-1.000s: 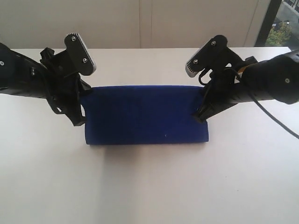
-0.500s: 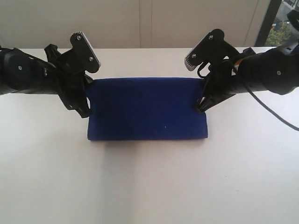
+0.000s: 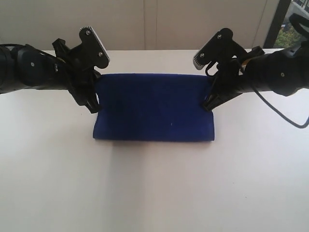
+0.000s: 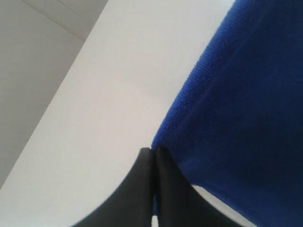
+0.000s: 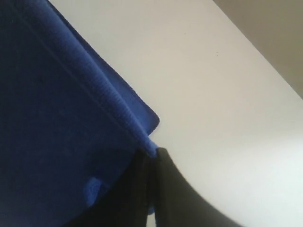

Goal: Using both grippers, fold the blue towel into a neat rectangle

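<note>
Both arms have moved toward the far side of the tabletop (image 3: 154, 193) over the last second. The raised far edge of the blue towel (image 3: 154, 108) has gone with them, and its near edge has drawn back slightly.

**Towel position.** The blue towel lies at the middle of the tabletop between the two arms. Its near edge is a rounded fold resting on the surface. How many layers lie under the top sheet cannot be determined. A pale speck on the cloth is too small to identify.

**Left fingers** (image 3: 91, 104). In the exterior view they blend into the dark arm, so the grip cannot be read there. In the left wrist view the left fingers (image 4: 142, 189) are pressed together, pinching the corner of the blue towel (image 4: 246, 118) where it meets their tips. The cloth runs out of this picture, and bare tabletop (image 4: 109, 94) and the grey wall panel beyond it show beside it.

**Right fingers** (image 3: 211, 102). Here too the exterior view gives only a dark outline at the towel's other far corner. In the right wrist view the right fingers (image 5: 165, 189) are closed on the hemmed edge of the blue towel (image 5: 57, 118). A small fold of cloth bulges beside them. The tabletop (image 5: 227, 118) and the wall panel beyond it fill the rest.

**Cut off.** The exterior view shows only the forward part of each arm.
</note>
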You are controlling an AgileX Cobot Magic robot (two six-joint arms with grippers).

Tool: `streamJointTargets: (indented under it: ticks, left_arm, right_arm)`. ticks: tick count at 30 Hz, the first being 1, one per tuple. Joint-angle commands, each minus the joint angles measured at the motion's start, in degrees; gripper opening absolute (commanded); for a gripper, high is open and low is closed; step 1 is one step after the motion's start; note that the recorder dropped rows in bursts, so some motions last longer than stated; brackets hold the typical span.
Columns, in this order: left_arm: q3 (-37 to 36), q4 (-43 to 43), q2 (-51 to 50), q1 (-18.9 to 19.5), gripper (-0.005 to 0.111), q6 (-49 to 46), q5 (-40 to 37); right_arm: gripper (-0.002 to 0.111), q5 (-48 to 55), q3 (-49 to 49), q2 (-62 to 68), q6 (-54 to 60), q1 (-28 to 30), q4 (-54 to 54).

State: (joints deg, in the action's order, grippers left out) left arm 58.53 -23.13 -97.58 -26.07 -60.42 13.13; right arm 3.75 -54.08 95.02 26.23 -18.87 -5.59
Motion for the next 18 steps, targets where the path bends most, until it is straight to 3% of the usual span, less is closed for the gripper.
streamJointTargets:
  ticks: [1,18]
  left_arm:
    - [0.48,-0.34,-1.15,0.19,0.0,0.66,2.49]
    - [0.88,0.08,-1.15,0.33,0.0,0.44,5.94]
  right_arm:
    - [0.0,-3.09,-0.17,1.24,1.17,1.35,-0.58]
    - [0.0,-6.72,-3.63,5.17,2.0,1.68,-0.58]
